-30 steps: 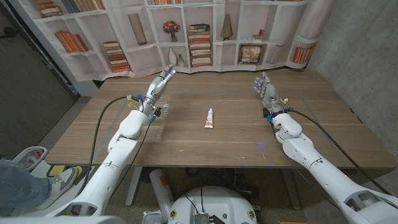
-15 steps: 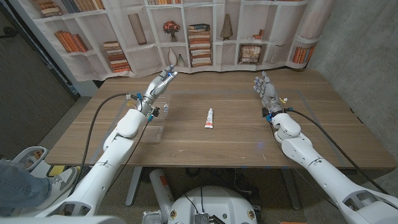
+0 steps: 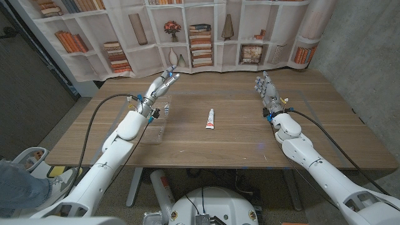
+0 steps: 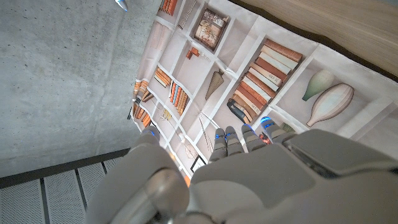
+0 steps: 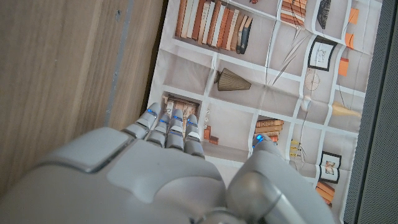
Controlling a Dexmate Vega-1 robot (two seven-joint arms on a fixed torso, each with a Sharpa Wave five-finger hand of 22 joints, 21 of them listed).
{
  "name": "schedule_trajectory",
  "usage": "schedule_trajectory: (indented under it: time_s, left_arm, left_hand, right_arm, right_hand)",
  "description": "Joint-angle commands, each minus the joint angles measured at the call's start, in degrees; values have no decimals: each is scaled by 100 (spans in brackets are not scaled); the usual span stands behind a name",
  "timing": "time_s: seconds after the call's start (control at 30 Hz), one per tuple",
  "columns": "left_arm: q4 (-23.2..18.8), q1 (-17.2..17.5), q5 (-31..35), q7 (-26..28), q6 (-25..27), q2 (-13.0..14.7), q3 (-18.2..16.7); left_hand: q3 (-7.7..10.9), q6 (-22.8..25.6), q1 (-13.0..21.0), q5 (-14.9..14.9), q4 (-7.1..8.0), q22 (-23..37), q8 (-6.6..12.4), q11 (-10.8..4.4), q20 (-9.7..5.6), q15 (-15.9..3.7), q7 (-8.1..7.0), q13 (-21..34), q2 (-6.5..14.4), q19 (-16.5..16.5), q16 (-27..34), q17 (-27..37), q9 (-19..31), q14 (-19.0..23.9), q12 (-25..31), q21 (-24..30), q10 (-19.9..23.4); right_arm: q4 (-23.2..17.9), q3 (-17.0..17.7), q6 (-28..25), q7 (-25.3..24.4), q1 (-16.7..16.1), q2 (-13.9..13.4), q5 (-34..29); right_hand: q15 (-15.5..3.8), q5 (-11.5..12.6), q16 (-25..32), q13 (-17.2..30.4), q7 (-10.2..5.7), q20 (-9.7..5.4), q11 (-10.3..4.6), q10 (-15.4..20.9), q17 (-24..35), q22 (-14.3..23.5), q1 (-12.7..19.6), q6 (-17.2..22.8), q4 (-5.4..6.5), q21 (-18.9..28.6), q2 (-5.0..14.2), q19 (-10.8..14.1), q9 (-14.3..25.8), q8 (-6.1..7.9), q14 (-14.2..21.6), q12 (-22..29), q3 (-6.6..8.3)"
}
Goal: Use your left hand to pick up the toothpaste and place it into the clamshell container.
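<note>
I see the toothpaste [image 3: 211,119] lying mid-counter [image 3: 237,140], bare wood all around. My left robot hand [image 3: 162,84] has drifted slightly right, fingers apart, empty, above the clamshell container [image 3: 154,122]. The right robot hand [image 3: 266,89] stays spread, empty.

light: even, soft, moderately bright | shadows: faint on tabletop [image 3: 237,134] | head view: sharp, edges bowed | wrist views: nearest robot hand surfaces blurred
</note>
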Motion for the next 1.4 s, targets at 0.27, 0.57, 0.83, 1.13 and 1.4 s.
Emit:
schedule_trajectory:
  time_s: [0.27, 0.57, 0.83, 1.13, 1.4]
  left_arm:
    - [-344, 69, 414, 346, 147, 342, 195]
    - [-659, 207, 976, 807, 290, 634, 284]
    - [-524, 239, 962, 1042, 85, 813, 338]
    - [-519, 215, 1637, 1554, 188, 1013, 474]
    - [-467, 102, 2008, 1899, 279, 1194, 677]
  left_hand:
    - [57, 81, 187, 74, -89, 25, 45, -64, -87, -88, -42, 24, 37, -679, 3, 4, 22, 104, 2, -52, 101]
    - [129, 136, 353, 115, -168, 24, 39, -122, -95, -135, -67, 24, 121, -617, -10, 0, 23, 171, -9, -88, 169]
    - [189, 257, 511, 145, -251, 23, 54, -171, -123, -177, -125, 24, 180, -501, -19, -2, 24, 254, -10, -110, 271]
    - [226, 339, 643, 171, -329, 19, 46, -240, -98, -299, -190, 26, 206, -308, -39, -2, 25, 319, -21, -113, 363]
    - [283, 342, 770, 204, -393, 18, 19, -320, -129, -392, -303, 28, 267, -233, -52, -3, 29, 367, -33, -146, 427]
  right_arm:
    - [-115, 29, -12, -117, -83, 13, 10]
    - [-100, 24, 37, -143, -76, 51, -10]
    - [-173, 1, -37, -241, -89, 52, -53]
    - [-270, -40, -149, -347, -29, 34, -145]
    - [-209, -64, -176, -353, 26, 72, -147]
  right_hand:
    - [22, -19, -20, 29, -10, -90, -18, 93, 31, 34, 54, 81, -26, -44, 15, 68, 30, -22, 34, -1, 5]
    - [21, -26, -21, 30, -6, -89, -4, 122, 31, 35, 65, 101, -36, -67, 26, 81, 31, -21, 48, 1, 4]
    - [19, -30, -21, 30, -23, -94, -4, 148, 30, 35, 76, 116, -45, -82, 34, 97, 31, -20, 63, 4, 4]
    - [17, -37, -22, 31, -26, -96, -9, 168, 29, 37, 90, 130, -57, -105, 45, 117, 32, -22, 80, 2, 3]
    - [9, -44, -22, 31, -26, -93, -5, 180, 30, 38, 100, 142, -67, -127, 53, 133, 32, -23, 99, -2, 1]
